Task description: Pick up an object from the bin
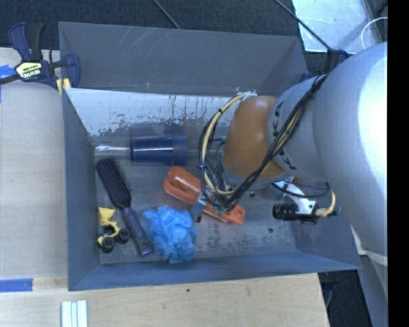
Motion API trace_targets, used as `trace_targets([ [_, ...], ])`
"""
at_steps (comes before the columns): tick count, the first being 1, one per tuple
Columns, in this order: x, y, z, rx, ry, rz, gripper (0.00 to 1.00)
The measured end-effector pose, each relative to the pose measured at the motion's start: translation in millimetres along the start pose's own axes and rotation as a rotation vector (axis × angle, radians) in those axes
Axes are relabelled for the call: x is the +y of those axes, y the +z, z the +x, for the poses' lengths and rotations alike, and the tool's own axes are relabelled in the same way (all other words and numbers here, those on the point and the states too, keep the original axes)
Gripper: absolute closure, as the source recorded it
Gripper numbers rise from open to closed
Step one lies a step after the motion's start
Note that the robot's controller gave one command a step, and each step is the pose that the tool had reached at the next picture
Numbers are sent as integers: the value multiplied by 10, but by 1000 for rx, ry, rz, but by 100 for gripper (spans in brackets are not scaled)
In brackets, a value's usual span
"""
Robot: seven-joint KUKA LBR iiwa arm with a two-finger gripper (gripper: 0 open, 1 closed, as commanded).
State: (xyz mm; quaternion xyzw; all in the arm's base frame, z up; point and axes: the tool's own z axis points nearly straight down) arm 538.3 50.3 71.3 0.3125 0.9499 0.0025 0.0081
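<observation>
My gripper (pixel 202 207) is low in the middle of the bin, right over an orange tool-like thing (pixel 180 184) that lies slanting from upper left to lower right. Most of the gripper is hidden under the arm's orange cover and cables. A crumpled blue mesh puff (pixel 170 231) lies just left of and below it, close to the gripper's tip. Whether anything is gripped is hidden.
A dark blue cylinder (pixel 158 148) lies along the back wall. A black hairbrush with a purple handle (pixel 121 197) lies on the left, with a small yellow and black thing (pixel 108 229) beside it. A small black and white piece (pixel 294 211) sits at the right under the arm.
</observation>
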Motion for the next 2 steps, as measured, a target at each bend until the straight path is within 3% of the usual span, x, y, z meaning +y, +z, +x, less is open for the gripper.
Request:
trace_targets([
  [2,-8,-100,7,2,-2,2,100],
])
